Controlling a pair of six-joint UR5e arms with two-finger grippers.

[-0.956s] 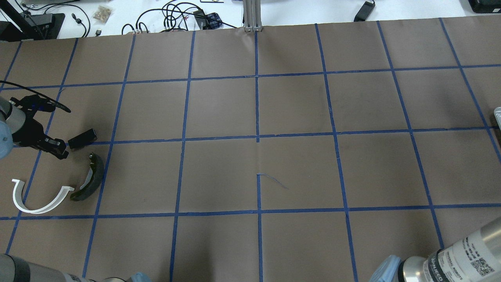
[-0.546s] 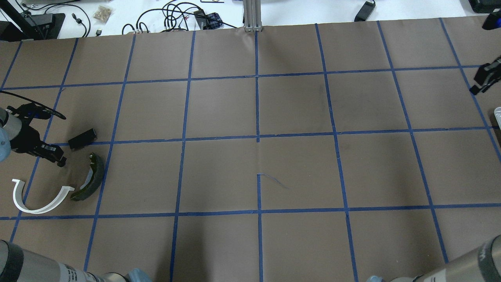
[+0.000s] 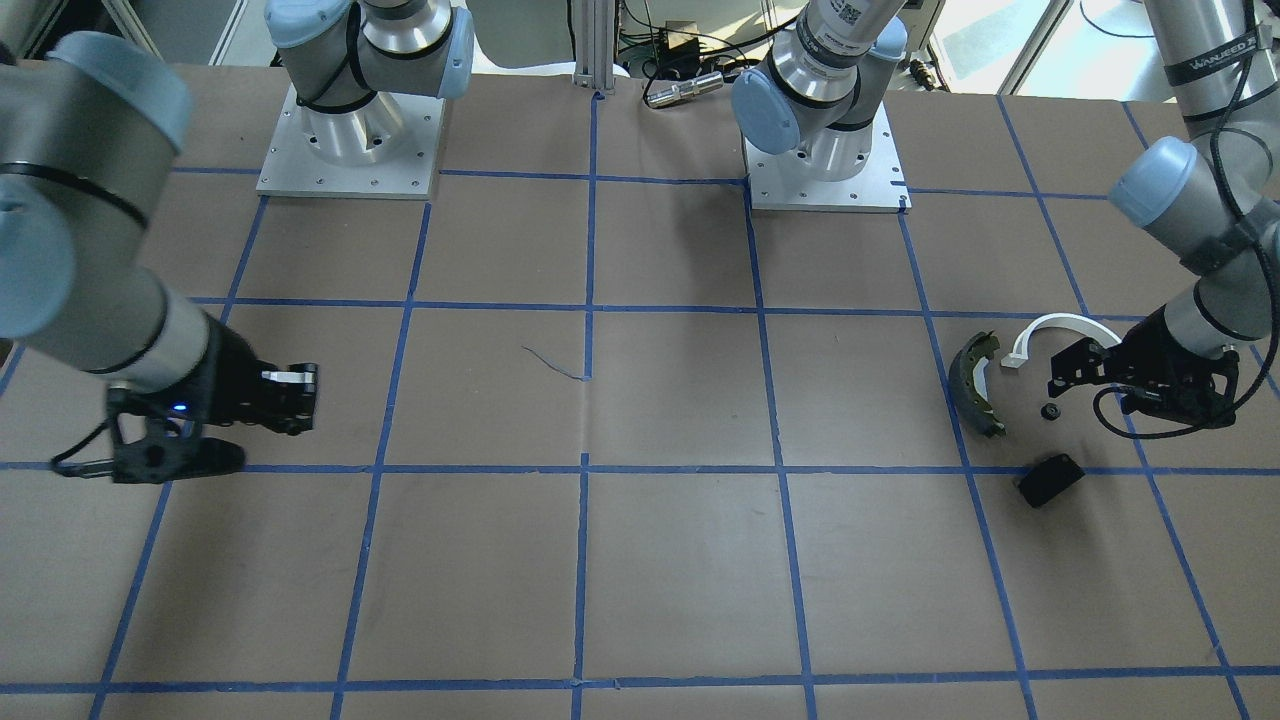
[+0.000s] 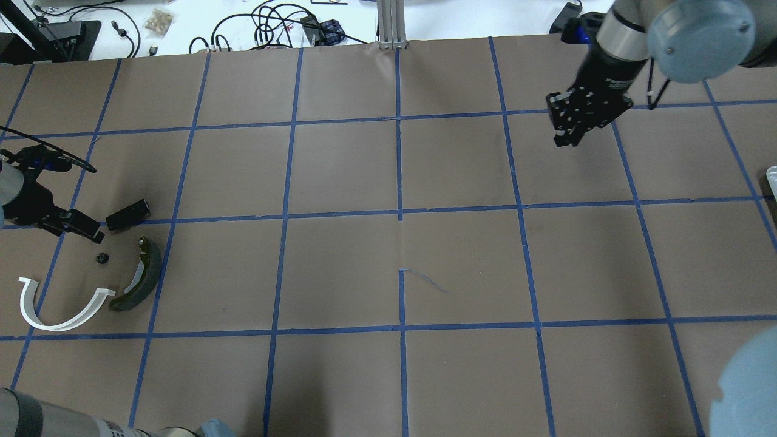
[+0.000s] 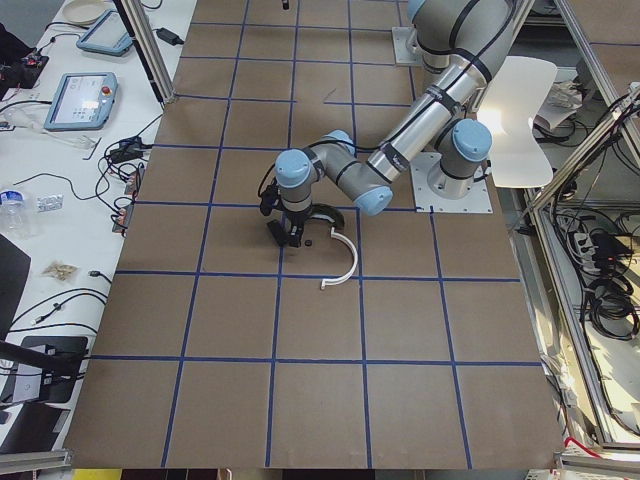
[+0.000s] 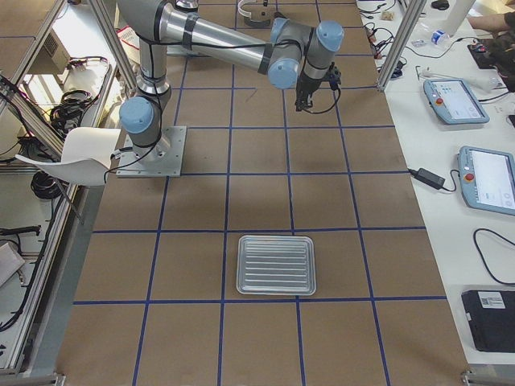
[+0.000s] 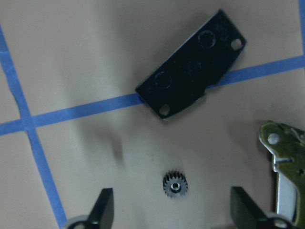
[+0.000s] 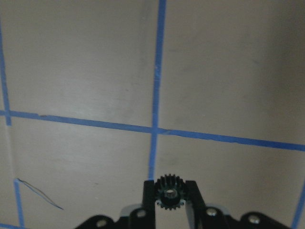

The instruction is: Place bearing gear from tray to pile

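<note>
My right gripper (image 4: pixel 563 141) is shut on a small black bearing gear (image 8: pixel 167 191) and holds it above the table's far right-centre; it also shows in the front view (image 3: pixel 298 398). The pile lies at the left: a dark olive-edged brake shoe (image 4: pixel 143 276), a white half-ring arc (image 4: pixel 61 312) and a flat black plate (image 4: pixel 127 214). A second small black gear (image 4: pixel 101 258) (image 7: pixel 175 184) lies on the paper among them. My left gripper (image 4: pixel 85 229) (image 7: pixel 172 212) is open and empty, just above that gear. The metal tray (image 6: pixel 273 264) sits at the right end and looks empty.
Brown paper with a blue tape grid covers the table (image 4: pixel 400 255). Cables and small devices (image 4: pixel 285 27) lie beyond the far edge. The tray's corner (image 4: pixel 772 175) shows at the right edge of the overhead view. Both arm bases (image 3: pixel 350 140) stand on the robot's side.
My right arm has swung in from the right edge to the far right-centre with the gear. My left gripper has drawn back a little, and a small gear now shows on the paper.
</note>
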